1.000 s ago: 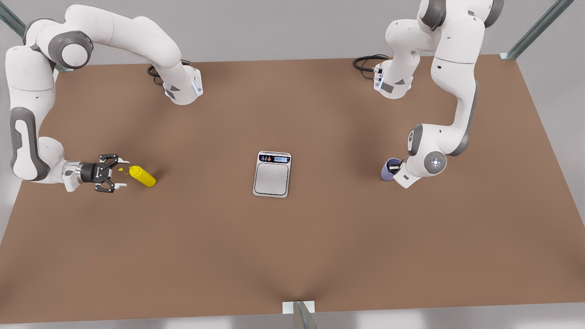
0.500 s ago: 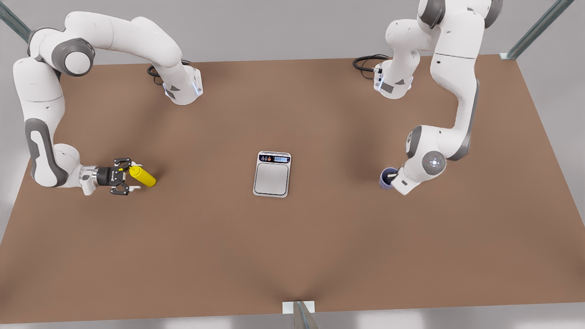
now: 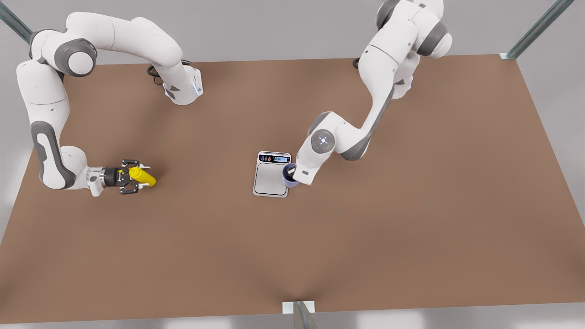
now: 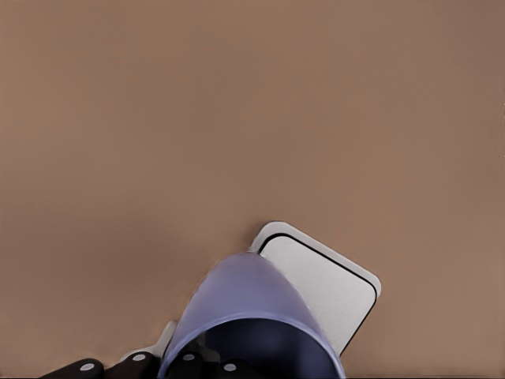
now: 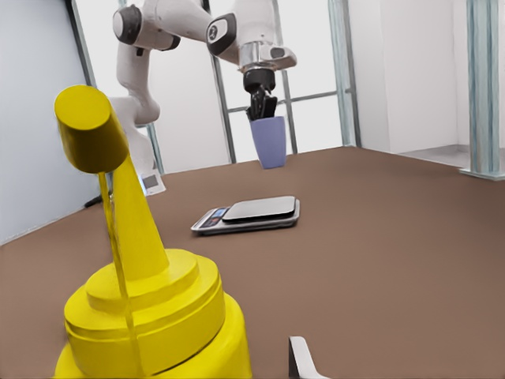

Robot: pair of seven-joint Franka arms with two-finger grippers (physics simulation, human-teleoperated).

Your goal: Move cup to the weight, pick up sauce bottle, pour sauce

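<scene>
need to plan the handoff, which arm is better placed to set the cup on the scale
Left. The left gripper holds the cup in the air beside the scale. The right gripper is far off, around the sauce bottle.

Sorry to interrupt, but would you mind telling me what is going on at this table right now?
Two arms are working at once. The left end effector holds the cup by its rim, in the air beside the weight, not yet set on its plate. At the front view's left, the right end effector is open around the body of the sauce bottle, which stands upright on the table. Nothing has been poured.
</scene>
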